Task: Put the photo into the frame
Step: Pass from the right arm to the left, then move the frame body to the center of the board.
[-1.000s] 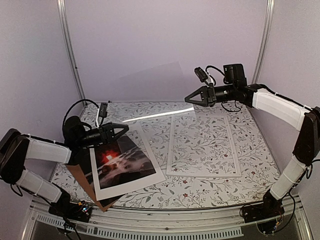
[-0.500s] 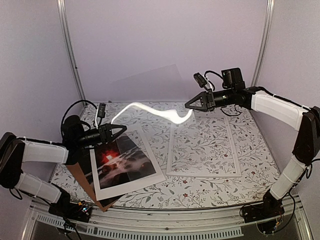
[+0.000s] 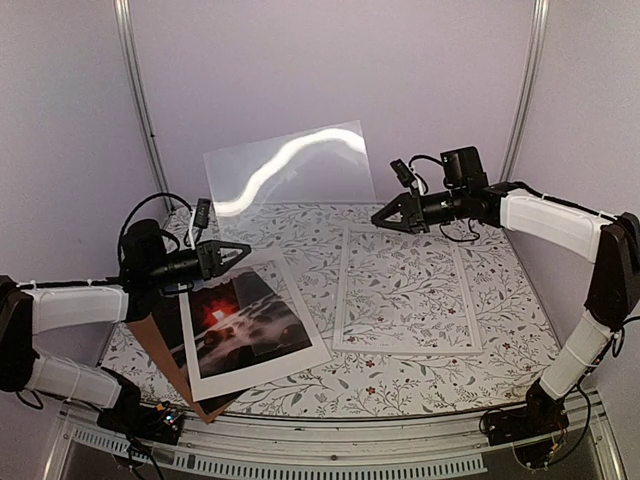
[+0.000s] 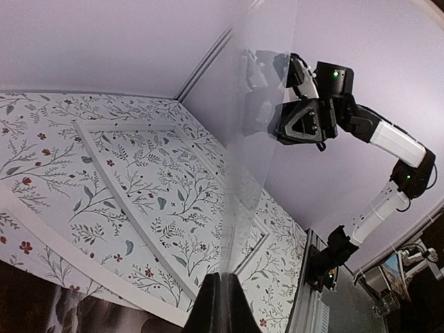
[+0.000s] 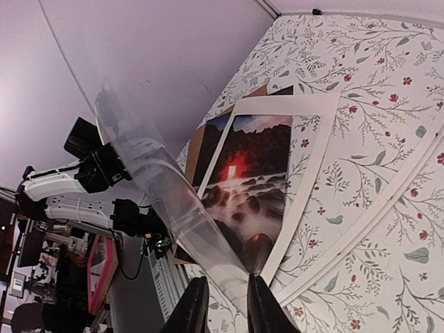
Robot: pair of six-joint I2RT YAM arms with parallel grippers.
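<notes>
The photo [image 3: 240, 318], dark with a red glow, lies at the near left under a white mat [image 3: 300, 345]; the right wrist view shows the photo [image 5: 253, 184] too. The white frame [image 3: 340, 300] lies flat at centre right, its rim [image 4: 125, 201] also in the left wrist view. A clear sheet [image 3: 290, 170] stands upright at the back. My left gripper [image 3: 248, 246] is shut on its lower left edge [image 4: 225, 277]. My right gripper [image 3: 376, 219] is open, and the sheet's corner [image 5: 159, 180] still runs down between its parted fingers [image 5: 225, 281].
A brown backing board [image 3: 160, 350] pokes out from under the mat at the near left. The floral tabletop [image 3: 500, 250] is ringed by lilac walls and two metal posts [image 3: 140, 100].
The left gripper closed on the clear sheet. The right gripper opened and dropped a little. The sheet still stands upright at the back.
</notes>
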